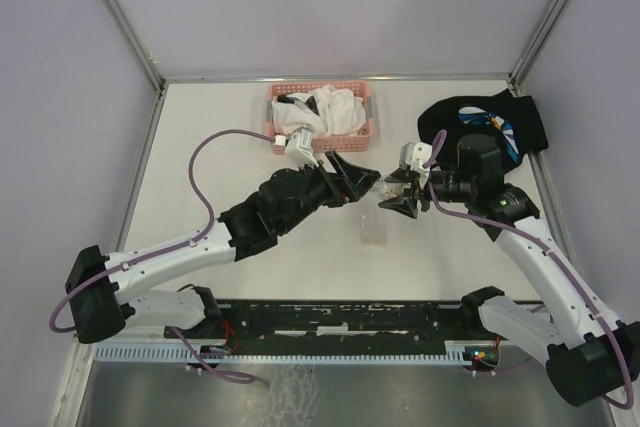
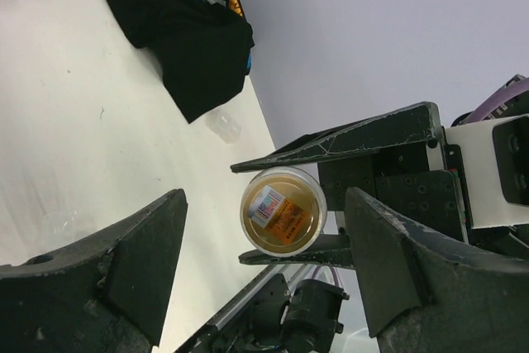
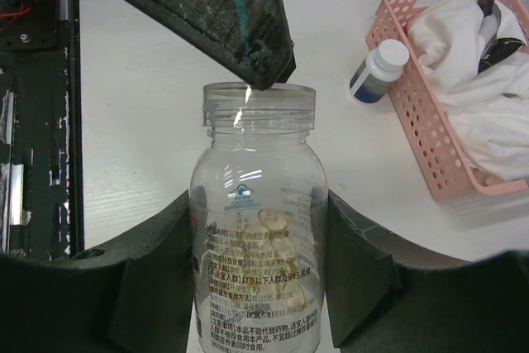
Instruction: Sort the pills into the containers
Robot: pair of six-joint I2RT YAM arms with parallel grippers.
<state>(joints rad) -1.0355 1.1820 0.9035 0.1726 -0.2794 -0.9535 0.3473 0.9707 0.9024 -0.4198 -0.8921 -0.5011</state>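
Right now the work sits mid-table [image 1: 200, 177], a little right of centre, where the two arms meet tip to tip. At the far right lies a black cloth [image 1: 520, 122], and at the far middle a pink mesh basket [image 3: 413, 113] of white cloths [image 3: 488, 80], neither part of the job.

The right gripper [image 1: 398, 195] is clamped on a clear pill bottle [image 3: 258, 229], its pads on either side of the body. The threaded neck still has its clear cap on. The left gripper [image 1: 362, 185] faces the bottle's mouth with its jaws spread wide and nothing between them, one fingertip [image 3: 263, 68] at the rim.

The clear plastic box [image 1: 372, 233] rests on the table just near of both grippers, apart from them.

I judge the opening step still under way, with gripping and twisting the cap next. That calls for the left gripper to close on the cap and unscrew it while the right holds the bottle still
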